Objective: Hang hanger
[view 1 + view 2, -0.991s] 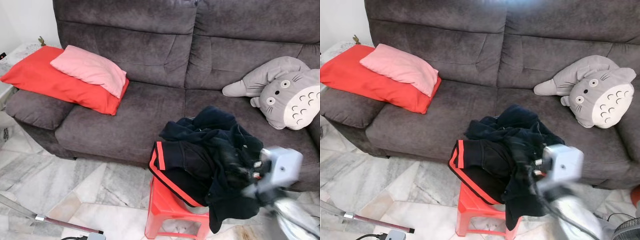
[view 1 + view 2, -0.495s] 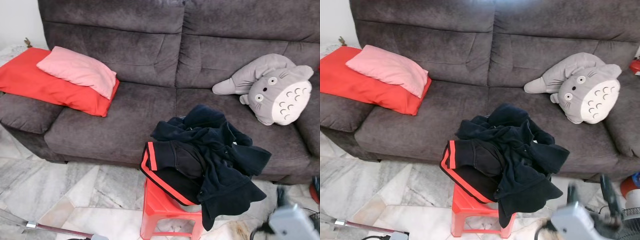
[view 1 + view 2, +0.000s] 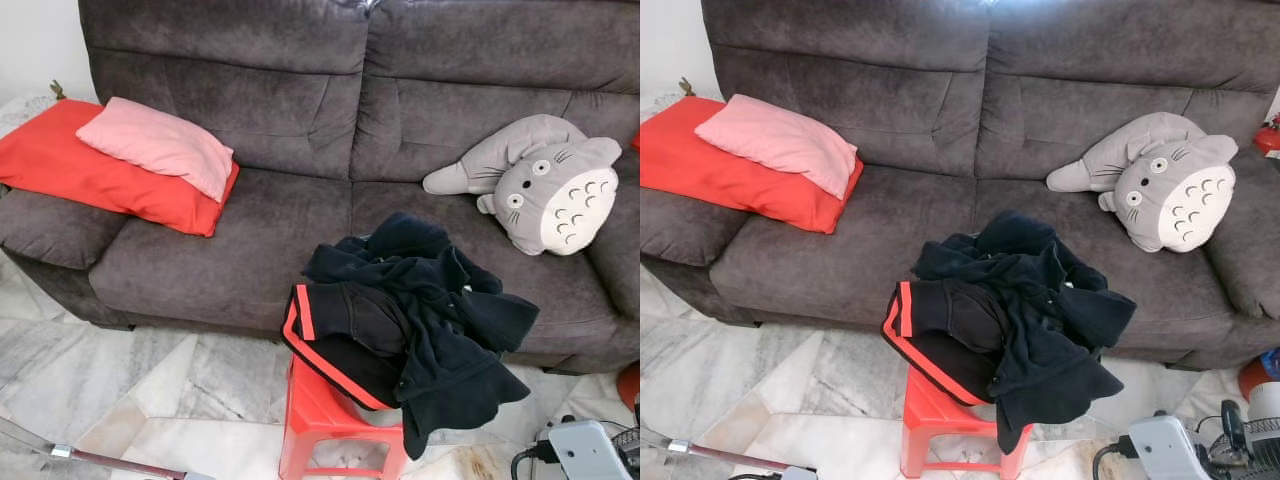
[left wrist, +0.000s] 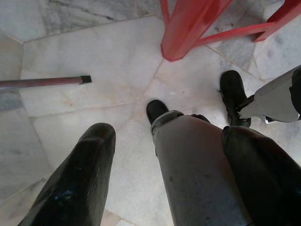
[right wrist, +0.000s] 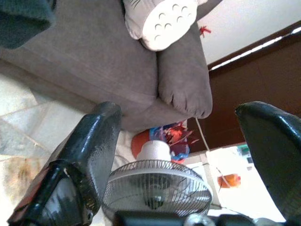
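Right gripper [image 5: 181, 155] lowered off black clothes [image 3: 420, 310], jaws open, left gripper [image 4: 167, 174] open.

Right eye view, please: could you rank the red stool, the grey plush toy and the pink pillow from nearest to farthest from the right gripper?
From the right gripper, low at the robot's right:
1. Red stool, on the floor in front.
2. Grey plush toy, on the sofa's right seat.
3. Pink pillow, far left.

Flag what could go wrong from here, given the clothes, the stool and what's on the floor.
The black clothes hang well over the front edge of the red stool; a tug could slide the pile off or tip the stool. A cable and a fan sit on the floor beside the right gripper, which could snag them. Both grippers are open and empty, with no hanger visible.
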You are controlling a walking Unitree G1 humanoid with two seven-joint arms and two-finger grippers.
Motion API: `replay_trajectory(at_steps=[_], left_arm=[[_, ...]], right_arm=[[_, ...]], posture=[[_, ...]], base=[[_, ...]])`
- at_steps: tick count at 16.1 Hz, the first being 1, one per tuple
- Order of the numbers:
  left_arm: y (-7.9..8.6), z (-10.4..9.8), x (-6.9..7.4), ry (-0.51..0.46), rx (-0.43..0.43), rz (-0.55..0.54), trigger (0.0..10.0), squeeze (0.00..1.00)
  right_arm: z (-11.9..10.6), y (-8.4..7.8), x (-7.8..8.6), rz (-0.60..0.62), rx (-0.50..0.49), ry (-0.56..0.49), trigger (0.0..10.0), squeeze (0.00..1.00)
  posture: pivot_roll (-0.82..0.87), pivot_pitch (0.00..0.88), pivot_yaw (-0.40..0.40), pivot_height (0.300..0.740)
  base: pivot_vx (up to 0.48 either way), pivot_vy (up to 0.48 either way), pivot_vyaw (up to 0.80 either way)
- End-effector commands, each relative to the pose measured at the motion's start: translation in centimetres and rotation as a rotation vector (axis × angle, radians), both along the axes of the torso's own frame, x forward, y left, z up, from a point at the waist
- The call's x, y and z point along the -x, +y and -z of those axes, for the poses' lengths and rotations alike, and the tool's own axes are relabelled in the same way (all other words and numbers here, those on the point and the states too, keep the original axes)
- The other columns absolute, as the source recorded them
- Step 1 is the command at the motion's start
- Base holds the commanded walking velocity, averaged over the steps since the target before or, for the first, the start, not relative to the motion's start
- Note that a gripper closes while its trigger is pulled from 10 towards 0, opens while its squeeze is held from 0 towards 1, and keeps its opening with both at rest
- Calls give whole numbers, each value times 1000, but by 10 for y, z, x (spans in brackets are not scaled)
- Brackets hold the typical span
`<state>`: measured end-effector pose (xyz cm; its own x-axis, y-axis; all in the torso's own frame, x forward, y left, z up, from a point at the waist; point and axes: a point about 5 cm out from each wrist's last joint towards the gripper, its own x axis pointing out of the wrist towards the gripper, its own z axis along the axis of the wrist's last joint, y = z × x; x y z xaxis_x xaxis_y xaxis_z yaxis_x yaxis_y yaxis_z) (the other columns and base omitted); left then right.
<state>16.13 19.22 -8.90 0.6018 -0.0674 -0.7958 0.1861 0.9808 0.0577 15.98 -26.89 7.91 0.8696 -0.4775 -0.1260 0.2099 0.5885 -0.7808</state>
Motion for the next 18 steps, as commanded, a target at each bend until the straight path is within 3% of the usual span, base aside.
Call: replay_trajectory(at_steps=[1,8,12,14,16,18], left_arm=[[0,5,12,44,-1,-7,10000,0],[0,4,9,39,-3,-2,10000,0],[2,4,9,36,-6,-9,10000,0],[2,4,9,34,-4,-11,10000,0],[2,3,7,30,-2,-11,10000,0],[2,3,7,29,0,-8,10000,0]], right_arm=[[5,1,0,-12,-27,11,10000,0],[15,28,-21,-184,-130,42,10000,0],[10,31,-25,-197,-128,5,10000,0],[-2,31,-29,-213,-92,-63,10000,0],[-27,43,-35,-301,-61,-216,10000,0],[-41,52,-39,-347,-84,-291,10000,0]], posture=[[-177,112,-37,740],[-173,121,-35,740],[-168,126,-36,740],[-166,133,-38,740],[-166,141,-38,740],[-171,144,-38,740]], base=[[0,0,0],[0,0,0],[0,0,0],[0,0,0],[0,0,0],[0,0,0]])
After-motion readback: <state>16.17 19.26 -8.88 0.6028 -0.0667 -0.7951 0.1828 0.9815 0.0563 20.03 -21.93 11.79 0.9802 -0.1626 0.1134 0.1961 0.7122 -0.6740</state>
